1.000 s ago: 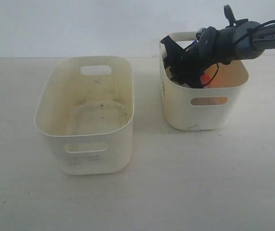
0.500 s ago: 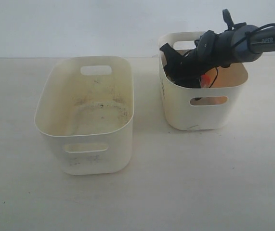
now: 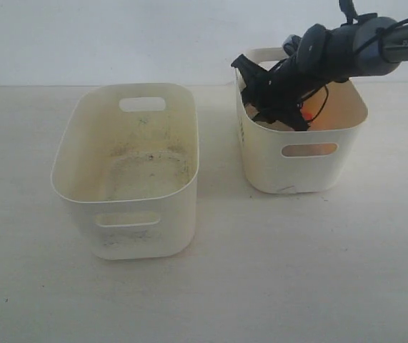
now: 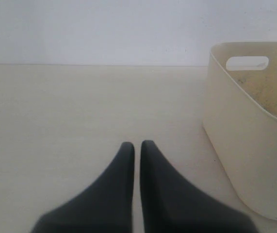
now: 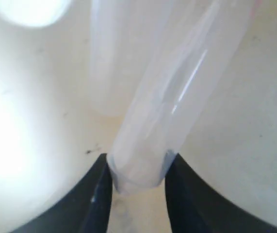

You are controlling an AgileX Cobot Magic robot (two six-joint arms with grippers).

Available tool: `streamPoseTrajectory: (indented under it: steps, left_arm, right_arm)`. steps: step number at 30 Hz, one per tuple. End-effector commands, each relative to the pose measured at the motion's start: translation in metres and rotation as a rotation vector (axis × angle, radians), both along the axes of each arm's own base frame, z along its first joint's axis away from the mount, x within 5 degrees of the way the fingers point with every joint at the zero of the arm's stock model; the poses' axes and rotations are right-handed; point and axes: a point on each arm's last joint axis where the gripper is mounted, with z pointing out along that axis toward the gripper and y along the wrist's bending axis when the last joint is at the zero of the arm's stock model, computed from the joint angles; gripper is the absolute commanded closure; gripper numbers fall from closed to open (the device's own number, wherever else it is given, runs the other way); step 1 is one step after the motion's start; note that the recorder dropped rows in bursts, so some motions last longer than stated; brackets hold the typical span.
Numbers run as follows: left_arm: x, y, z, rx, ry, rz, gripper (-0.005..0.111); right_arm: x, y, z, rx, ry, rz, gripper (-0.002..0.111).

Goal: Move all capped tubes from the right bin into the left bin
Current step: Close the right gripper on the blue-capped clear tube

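Observation:
My right gripper reaches down into the right bin, a cream bin with a yellowish inside. In the right wrist view the right gripper is shut on a clear capped tube, pinched by its end just above the bin floor; its cap is out of frame. An orange-red cap shows beside the gripper inside the bin. Other tubes are hidden by the arm. The left bin, with dark grime on its floor, holds no tubes. My left gripper is shut and empty over the table beside the left bin.
The two bins stand side by side with a narrow gap between them. A pale wall runs behind the table. The right arm crosses above the right bin's far rim.
The right arm has risen a little and shifted towards the back, lifting the gripper higher inside the right bin. The bins have not moved.

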Motion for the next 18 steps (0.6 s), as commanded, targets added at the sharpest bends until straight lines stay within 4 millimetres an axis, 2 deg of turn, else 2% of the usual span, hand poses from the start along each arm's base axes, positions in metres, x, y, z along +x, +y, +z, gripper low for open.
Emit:
streamPoseTrajectory:
  steps: [1,8,13,18]
  left_arm:
    - [0.000,0.000,-0.001,-0.011,-0.001,-0.004,0.103]
    - [0.000,0.000,-0.001,-0.011,-0.001,-0.004,0.103]
    - [0.000,0.000,-0.001,-0.011,-0.001,-0.004,0.103]
    - [0.000,0.000,-0.001,-0.011,-0.001,-0.004,0.103]
  right_arm:
    - [-0.007,-0.002,0.023,-0.067,-0.017,0.097,0.108]
    - [-0.016,-0.010,0.041,-0.213,-0.013,0.201,0.108]
    - [-0.018,-0.012,0.038,-0.280,-0.003,0.257,0.108]
    - [-0.020,-0.021,0.035,-0.428,0.019,0.321,0.108]
